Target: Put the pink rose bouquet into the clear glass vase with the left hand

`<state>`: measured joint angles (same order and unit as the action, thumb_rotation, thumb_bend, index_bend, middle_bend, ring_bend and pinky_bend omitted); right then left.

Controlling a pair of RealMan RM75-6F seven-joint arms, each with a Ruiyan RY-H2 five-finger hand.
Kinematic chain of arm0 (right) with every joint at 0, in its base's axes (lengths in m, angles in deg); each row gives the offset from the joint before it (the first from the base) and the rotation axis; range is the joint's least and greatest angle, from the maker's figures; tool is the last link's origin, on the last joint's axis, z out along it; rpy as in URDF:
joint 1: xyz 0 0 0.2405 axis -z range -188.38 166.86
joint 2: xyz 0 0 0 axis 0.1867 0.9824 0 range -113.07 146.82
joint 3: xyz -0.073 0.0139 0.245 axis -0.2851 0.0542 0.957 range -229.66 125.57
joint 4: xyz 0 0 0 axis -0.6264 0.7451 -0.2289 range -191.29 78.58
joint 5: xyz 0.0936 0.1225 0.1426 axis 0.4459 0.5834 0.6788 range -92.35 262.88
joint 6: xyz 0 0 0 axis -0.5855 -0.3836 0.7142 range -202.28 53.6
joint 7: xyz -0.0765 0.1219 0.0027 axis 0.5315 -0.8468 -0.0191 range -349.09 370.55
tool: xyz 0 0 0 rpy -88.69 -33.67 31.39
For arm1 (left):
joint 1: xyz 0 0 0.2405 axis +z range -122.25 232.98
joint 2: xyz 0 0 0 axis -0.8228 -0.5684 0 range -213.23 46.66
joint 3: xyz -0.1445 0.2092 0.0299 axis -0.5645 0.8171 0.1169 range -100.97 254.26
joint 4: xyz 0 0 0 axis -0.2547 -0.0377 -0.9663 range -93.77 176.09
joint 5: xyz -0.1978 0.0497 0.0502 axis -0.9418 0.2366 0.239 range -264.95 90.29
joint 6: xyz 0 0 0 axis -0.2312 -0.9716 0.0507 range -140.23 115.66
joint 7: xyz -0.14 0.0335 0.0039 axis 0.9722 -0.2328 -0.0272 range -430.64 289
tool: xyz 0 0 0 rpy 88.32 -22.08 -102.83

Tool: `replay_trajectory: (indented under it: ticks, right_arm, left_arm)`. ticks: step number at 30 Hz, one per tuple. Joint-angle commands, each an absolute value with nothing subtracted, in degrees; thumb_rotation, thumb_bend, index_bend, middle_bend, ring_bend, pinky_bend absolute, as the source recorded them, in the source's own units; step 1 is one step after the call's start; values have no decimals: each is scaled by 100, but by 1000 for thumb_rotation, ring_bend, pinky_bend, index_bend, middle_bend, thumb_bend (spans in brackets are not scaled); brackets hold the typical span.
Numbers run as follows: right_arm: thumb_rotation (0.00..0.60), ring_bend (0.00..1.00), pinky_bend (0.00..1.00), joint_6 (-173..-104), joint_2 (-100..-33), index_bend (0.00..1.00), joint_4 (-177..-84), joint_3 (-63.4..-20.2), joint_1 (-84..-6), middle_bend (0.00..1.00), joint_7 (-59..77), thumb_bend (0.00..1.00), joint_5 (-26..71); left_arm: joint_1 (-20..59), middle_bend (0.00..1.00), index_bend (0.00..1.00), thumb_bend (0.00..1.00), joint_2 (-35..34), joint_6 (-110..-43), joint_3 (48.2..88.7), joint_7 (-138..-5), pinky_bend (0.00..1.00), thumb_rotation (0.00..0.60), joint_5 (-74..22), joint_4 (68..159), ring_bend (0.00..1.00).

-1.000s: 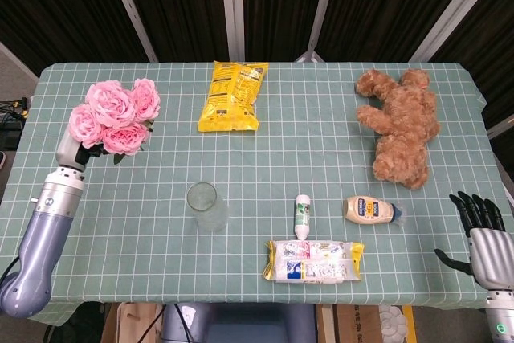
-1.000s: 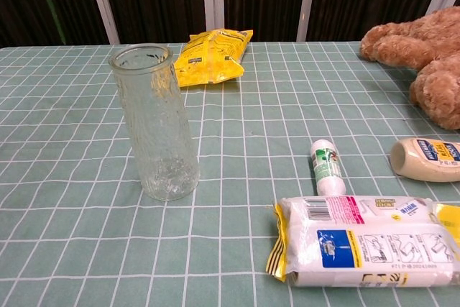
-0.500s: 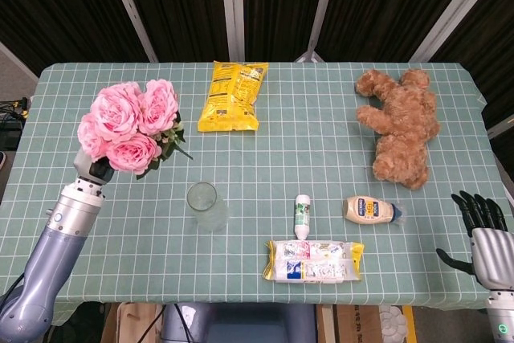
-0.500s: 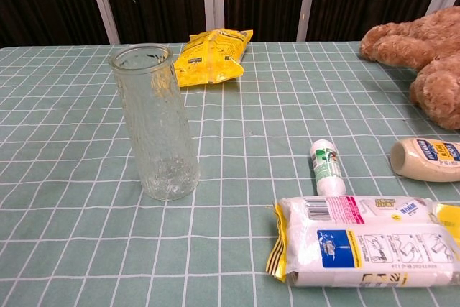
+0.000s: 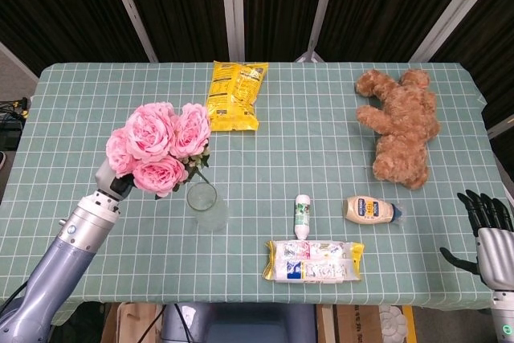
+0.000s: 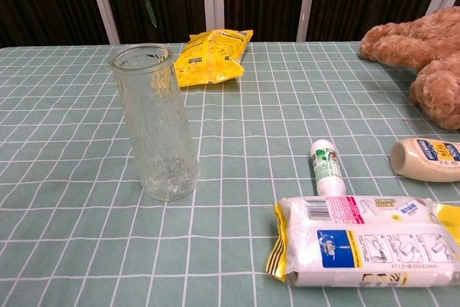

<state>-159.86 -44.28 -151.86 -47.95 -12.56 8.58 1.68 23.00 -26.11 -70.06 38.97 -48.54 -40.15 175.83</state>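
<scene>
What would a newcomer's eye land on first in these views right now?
Probably the pink rose bouquet, held up by the left hand above the table's left half, just left of the clear glass vase, which stands upright and empty near the front edge. Next, the brown teddy bear lying at the far right and the yellow snack bag at the back centre.

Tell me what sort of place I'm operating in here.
Probably a staged robot test or data-collection setup rather than a home: one table in a green checked cloth against dark curtains, with unrelated props laid out, such as a teddy bear, a yellow snack bag and a mayonnaise bottle.
</scene>
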Motion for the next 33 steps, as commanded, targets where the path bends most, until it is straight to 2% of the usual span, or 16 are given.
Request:
replay_trajectory:
  ticks: [1,7,10,20,29,33]
  right_arm:
    - [600,11,0,-15997,-4420,124,-15190,-4793,-1250,105,841,170,165]
    - [600,10,0,-16019,-4411,123,-15194,-4788,-1239,105,815,169,155]
    - [600,10,0,-16020,-4418,124,-15192,-4785,-1238,105,826,169,160]
    - [600,10,0,-16011,-4423,123,-15187,-4779,-1239,105,836,169,171]
    - [600,11,0,-16025,-4405,123,-15193,-4782,-1227,105,792,169,154]
    - [600,11,0,-16033,-4396,123,-15194,-4780,-1223,105,773,169,149]
  left_arm:
    - [2266,440,409,448,-2789,-6887,3973,-4862,307,600,-4110,17615,264]
    - [2181,436,409,448,-2950,-6937,4237,-5218,307,600,-4205,17591,264]
    - [2078,429,409,448,-2723,-6924,4467,-5253,307,600,-4207,17444,264]
    - [2065,425,408,448,-2260,-6680,4705,-4639,301,600,-3552,16987,263]
    - [1953,403,389,438,-2400,-6297,5043,-4803,287,600,-3414,16914,242]
    - [1868,374,377,423,-2477,-6153,5173,-4926,261,600,-3488,16887,203]
